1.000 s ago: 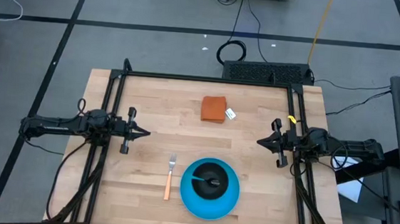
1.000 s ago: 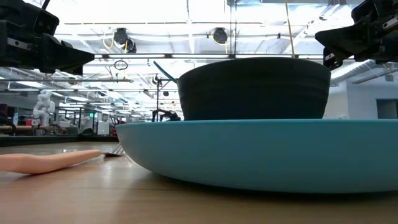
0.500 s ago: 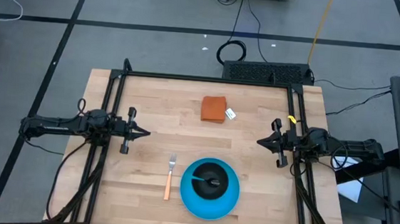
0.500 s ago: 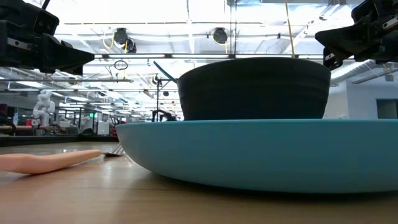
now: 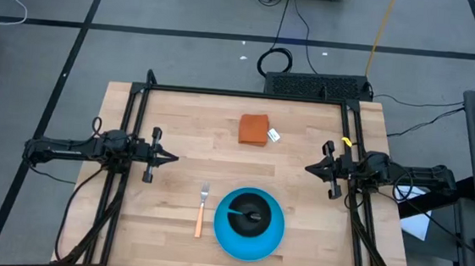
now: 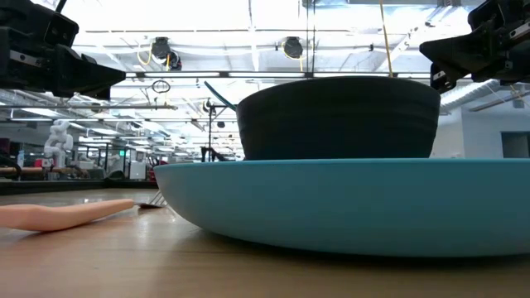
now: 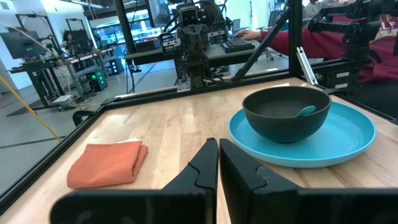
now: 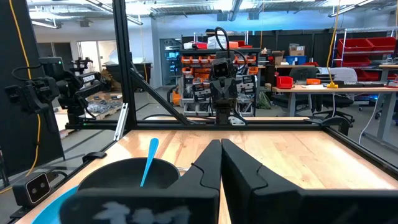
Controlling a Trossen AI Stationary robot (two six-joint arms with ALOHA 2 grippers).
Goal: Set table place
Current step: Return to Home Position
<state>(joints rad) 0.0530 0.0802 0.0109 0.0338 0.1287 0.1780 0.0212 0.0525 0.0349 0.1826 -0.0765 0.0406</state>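
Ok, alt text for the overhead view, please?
A round bright-blue plate carrying a black bowl with a blue spoon inside sits near the front edge of the light-wood table, an orange-handled metal fork lying just to its left. The left pincer and right pincer, both shut, hang at opposite sides; a folded orange cloth lies behind.

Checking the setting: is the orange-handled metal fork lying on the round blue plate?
No, the orange-handled metal fork lies on the light-wood table, beside the round blue plate.

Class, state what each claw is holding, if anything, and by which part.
Nothing is held: the left claw and the right claw are both shut and empty.
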